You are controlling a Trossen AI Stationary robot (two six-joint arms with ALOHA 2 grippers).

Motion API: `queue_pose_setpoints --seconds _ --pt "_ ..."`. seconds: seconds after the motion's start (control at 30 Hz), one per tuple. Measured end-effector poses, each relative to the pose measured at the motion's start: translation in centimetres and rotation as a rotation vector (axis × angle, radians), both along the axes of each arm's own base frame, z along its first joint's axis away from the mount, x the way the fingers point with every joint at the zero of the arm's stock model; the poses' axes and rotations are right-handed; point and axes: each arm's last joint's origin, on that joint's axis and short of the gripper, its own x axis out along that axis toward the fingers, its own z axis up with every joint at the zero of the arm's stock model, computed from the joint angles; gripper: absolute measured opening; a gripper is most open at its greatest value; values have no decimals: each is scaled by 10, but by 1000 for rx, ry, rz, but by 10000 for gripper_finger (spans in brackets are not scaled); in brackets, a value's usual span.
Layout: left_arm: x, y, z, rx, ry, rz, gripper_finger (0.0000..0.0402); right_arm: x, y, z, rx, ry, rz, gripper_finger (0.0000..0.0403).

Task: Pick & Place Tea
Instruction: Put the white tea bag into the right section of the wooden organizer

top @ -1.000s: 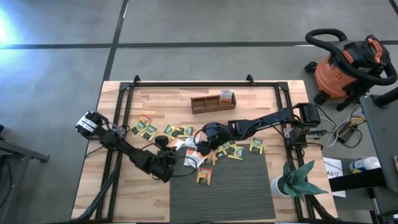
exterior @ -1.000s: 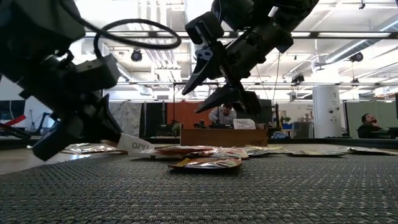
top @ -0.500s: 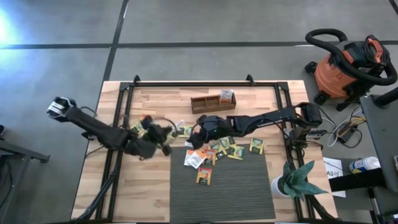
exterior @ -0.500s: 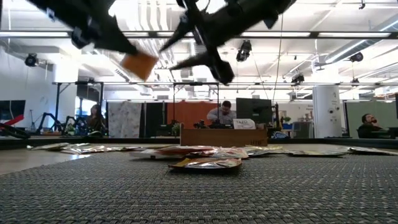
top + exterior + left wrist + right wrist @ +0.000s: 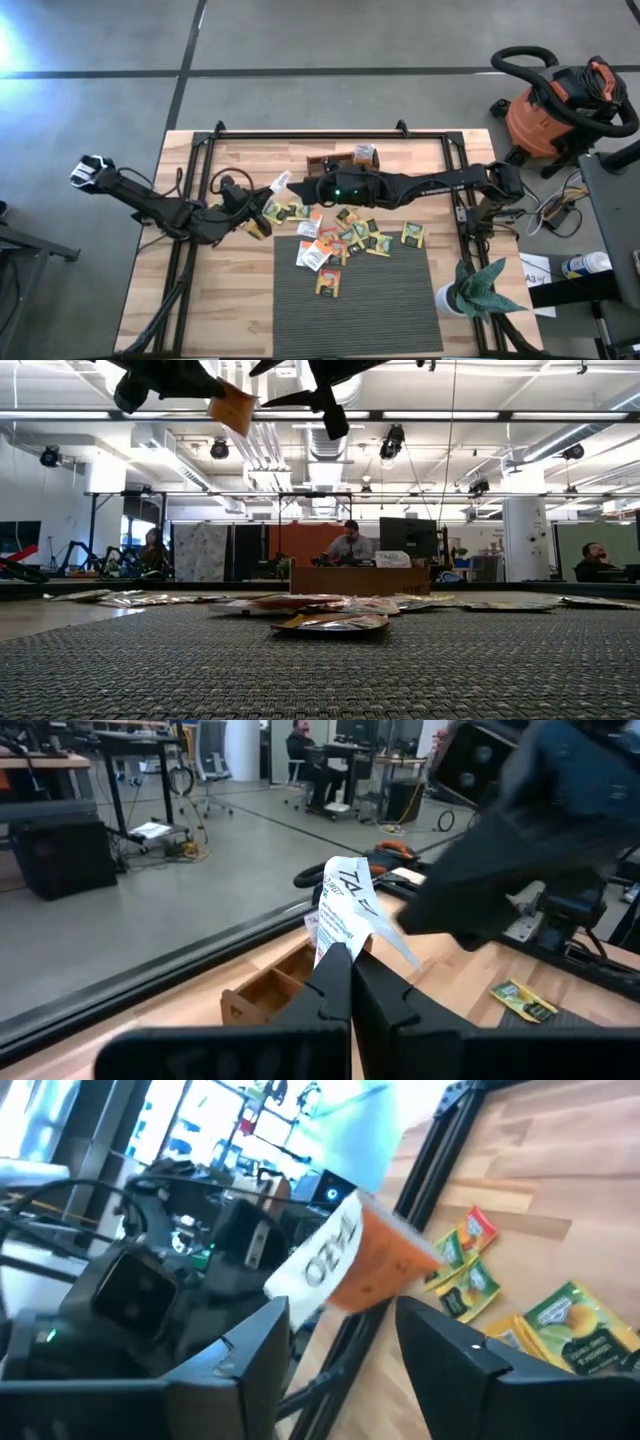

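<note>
My left gripper [image 5: 268, 192] is high above the table, shut on a small orange sachet with a white end [image 5: 282, 180]. The low view shows the same sachet [image 5: 233, 407] near the top of the picture. My right gripper [image 5: 308, 190] is open and faces the left one. In the right wrist view its fingers stand on either side of the sachet's free end [image 5: 360, 1265], and I see no touch. Several yellow-green, orange and white sachets [image 5: 345, 235] lie flat on the wood and on the mat. One more sachet [image 5: 328, 283] lies apart on the mat. My left gripper pinches the sachet between its two shut fingers at one edge [image 5: 341, 942]. The fingers come nearly level from the table's left. The sachet is lifted clear and sticks out past the fingertips toward the right gripper, white printed end [image 5: 345, 885] farthest out.
The brown wooden tray [image 5: 343, 165] stands just beyond both grippers, with a sachet in its right compartment. A dark ribbed mat [image 5: 350, 310] covers the near middle. A potted plant [image 5: 478, 290] stands at the near right. Black frame rails [image 5: 310, 133] edge the table.
My left gripper has risen from the table beside the mat and moved toward the far edge, carrying the sachet clear of the surface. My right gripper has also risen off the sachet pile and moved toward the far edge and left, and now faces the held sachet.
</note>
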Motion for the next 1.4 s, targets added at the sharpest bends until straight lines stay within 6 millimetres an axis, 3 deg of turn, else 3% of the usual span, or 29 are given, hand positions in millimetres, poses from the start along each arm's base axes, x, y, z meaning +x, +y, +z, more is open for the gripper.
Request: queue_pose_setpoints --seconds 0.43,0.9,1.1,1.4 --pt "12 -5 -4 21 -3 -6 0 1 -2 -1 29 -6 -37 237" --pt "41 -17 -29 177 147 -13 0 1 -7 -2 118 -7 -35 198" --pt "45 -18 -19 218 154 0 0 -2 -6 -9 109 87 -6 181" --pt "45 -17 -19 246 183 23 0 -1 -7 -5 90 62 21 180"
